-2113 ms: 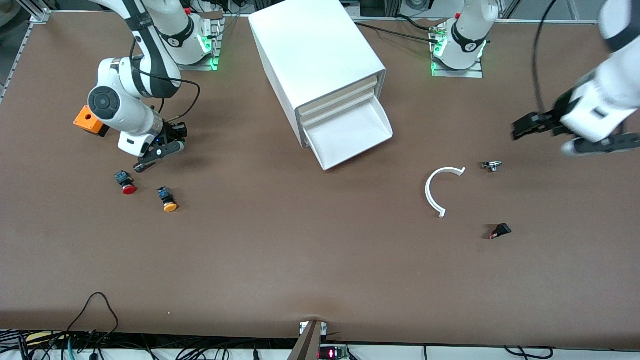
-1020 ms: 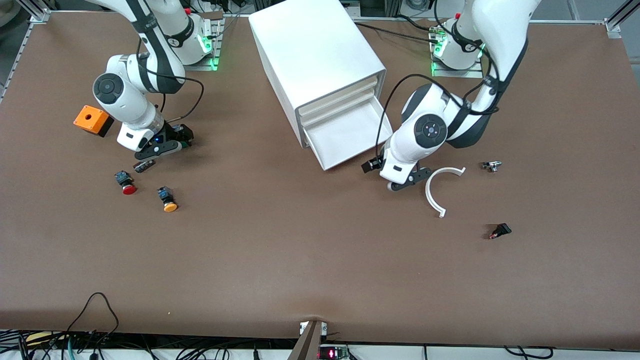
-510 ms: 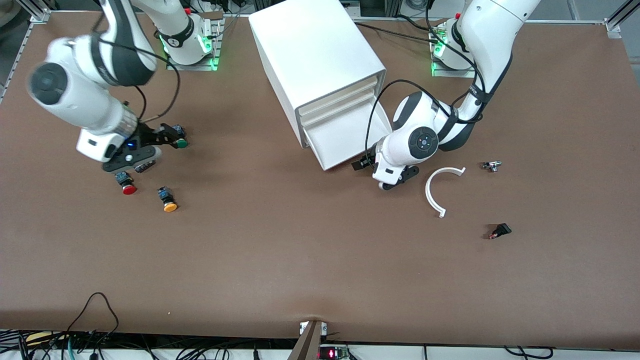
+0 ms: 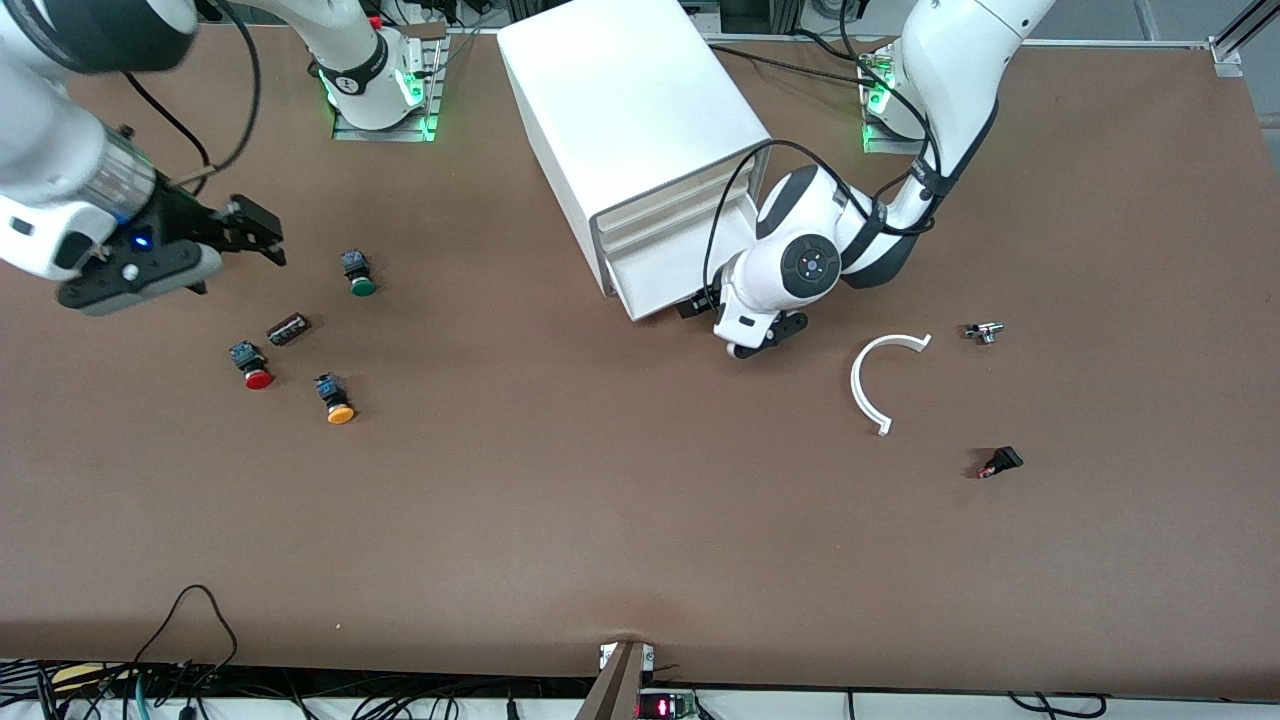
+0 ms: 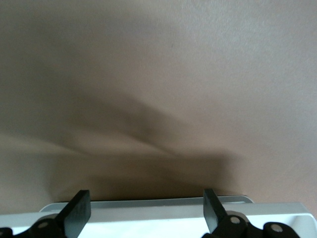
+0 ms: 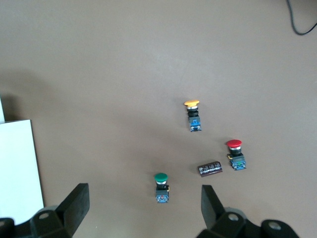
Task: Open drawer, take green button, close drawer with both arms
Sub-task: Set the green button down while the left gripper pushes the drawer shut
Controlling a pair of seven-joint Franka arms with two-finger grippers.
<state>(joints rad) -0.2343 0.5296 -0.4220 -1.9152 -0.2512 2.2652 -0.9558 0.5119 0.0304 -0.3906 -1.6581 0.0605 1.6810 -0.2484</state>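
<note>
1. Brown matting covers your whole table in the front view, with cables along the edge nearest the camera and aluminium framing at the corners by the bases. The white cabinet stands between the bases; its bottom drawer juts out slightly. The left gripper is at the drawer's front. The right gripper, fingers spread and empty, hangs over the right arm's end. The green button lies on the mat; at its 7 o'clock are a dark block, a red button and an orange button. A white arc lies toward the left arm's end.
2. Left wrist view: you see fingers apart over the drawer's white rim, with shadowed mat around.
3. Right wrist view: open fingers frame the green button on bare mat.
</note>
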